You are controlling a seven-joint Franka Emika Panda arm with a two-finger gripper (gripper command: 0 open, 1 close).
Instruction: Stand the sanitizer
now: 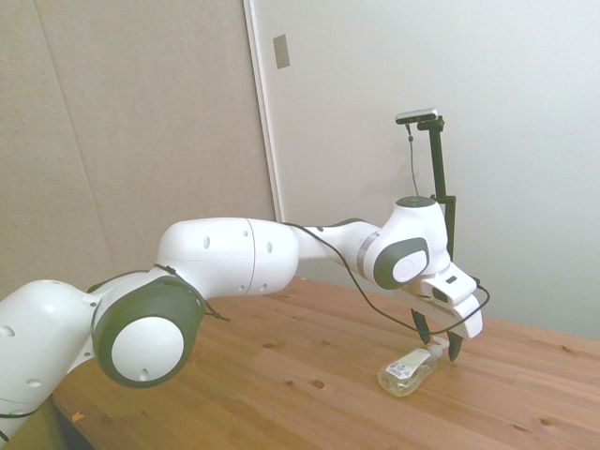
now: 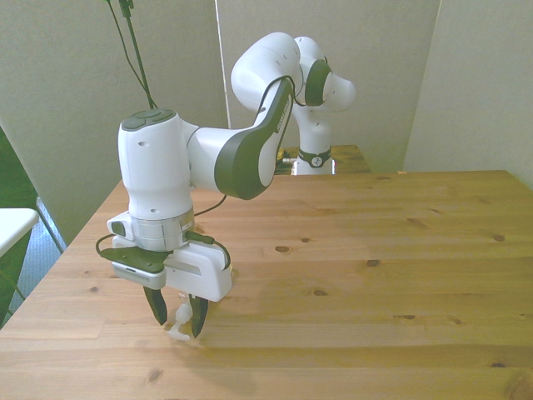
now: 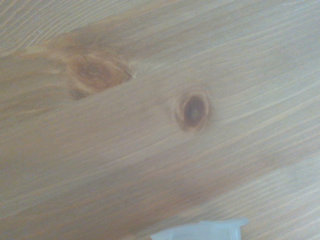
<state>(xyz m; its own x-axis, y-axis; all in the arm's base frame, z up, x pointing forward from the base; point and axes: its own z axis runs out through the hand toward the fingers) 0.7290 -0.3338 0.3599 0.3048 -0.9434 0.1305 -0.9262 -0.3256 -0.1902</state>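
Note:
The sanitizer [image 1: 405, 373] lies on its side on the wooden table [image 1: 309, 375], a small clear bottle of pale yellowish liquid with a white pump top. My gripper [image 1: 439, 348] points down over the pump end, open, one dark finger on each side of the white top. The front view shows only a bit of white from the sanitizer [image 2: 176, 332] between the fingers of the gripper [image 2: 179, 327], near the table's front edge at the front view's left. A blurred white piece of the sanitizer [image 3: 200, 231] shows at the edge of the wrist view.
Bare wooden table [image 2: 375, 250] stretches toward the front view's right. The table's left edge [image 2: 58, 275] is close to the gripper, with a white surface [image 2: 12, 225] beyond it.

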